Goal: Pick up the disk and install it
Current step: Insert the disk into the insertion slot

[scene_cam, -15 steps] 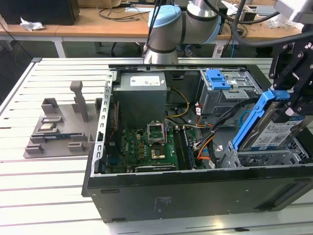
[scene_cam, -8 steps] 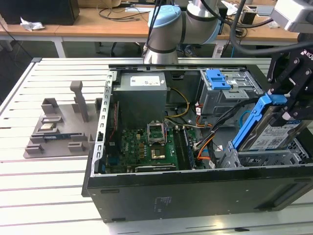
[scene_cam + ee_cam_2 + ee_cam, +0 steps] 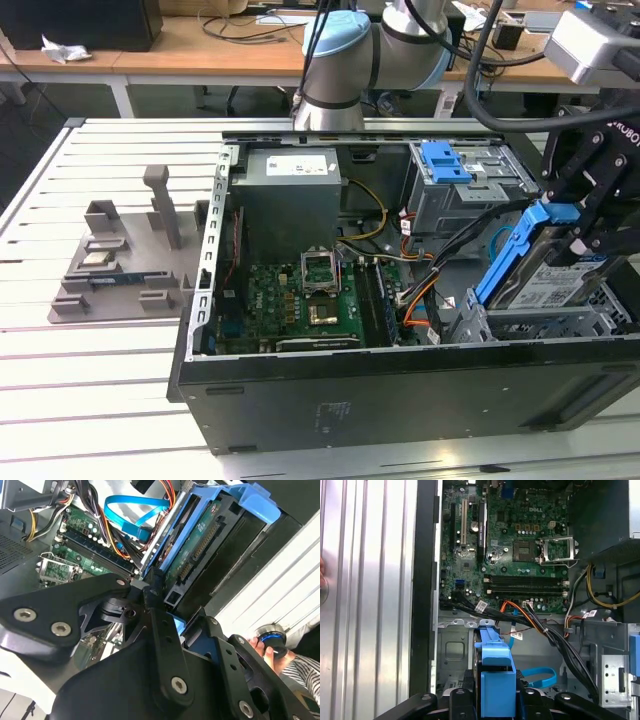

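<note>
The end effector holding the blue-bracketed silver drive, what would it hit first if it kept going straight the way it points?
Probably the grey metal drive bay right under the disk; the end effector points down into it, though depth is unclear.

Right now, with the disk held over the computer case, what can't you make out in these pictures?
- Disk: in the exterior view the gripper covers its upper corner, so the jaws' contact is hidden.
- Drive bay: the tilted disk hides the slot's floor.
- Disk in the first wrist view: the picture's edge cuts it off.
- Hand: the gripper's body hides most of it in the second wrist view.
</note>
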Available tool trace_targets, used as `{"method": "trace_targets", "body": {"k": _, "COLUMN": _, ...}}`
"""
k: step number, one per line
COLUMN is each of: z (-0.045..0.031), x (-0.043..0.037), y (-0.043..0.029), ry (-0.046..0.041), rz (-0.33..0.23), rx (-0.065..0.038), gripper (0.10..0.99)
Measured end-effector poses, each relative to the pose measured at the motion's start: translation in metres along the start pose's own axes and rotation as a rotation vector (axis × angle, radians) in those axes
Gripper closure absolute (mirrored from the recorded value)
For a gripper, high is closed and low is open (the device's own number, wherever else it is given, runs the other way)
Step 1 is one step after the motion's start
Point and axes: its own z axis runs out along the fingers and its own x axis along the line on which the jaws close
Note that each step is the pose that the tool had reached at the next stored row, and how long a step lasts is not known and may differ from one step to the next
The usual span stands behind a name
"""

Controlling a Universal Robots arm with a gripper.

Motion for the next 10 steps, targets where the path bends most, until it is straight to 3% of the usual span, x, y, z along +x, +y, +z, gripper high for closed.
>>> {"method": "trace_targets", "body": {"k": 5, "z": 0.0001, "x": 0.0000, "y": 0.0000, "ry": 0.0000, "rz": 0.000, "rx": 0.000, "gripper": 0.710}}
{"method": "trace_targets", "body": {"k": 6, "z": 0.0002, "x": 0.0000, "y": 0.0000, "ry": 0.0000, "rz": 0.000, "rx": 0.000, "gripper": 0.647}}
{"method": "trace_targets", "body": {"k": 10, "z": 0.0002, "x": 0.0000, "y": 0.0000, "ry": -0.0001, "rz": 0.000, "rx": 0.000, "gripper": 0.647}}
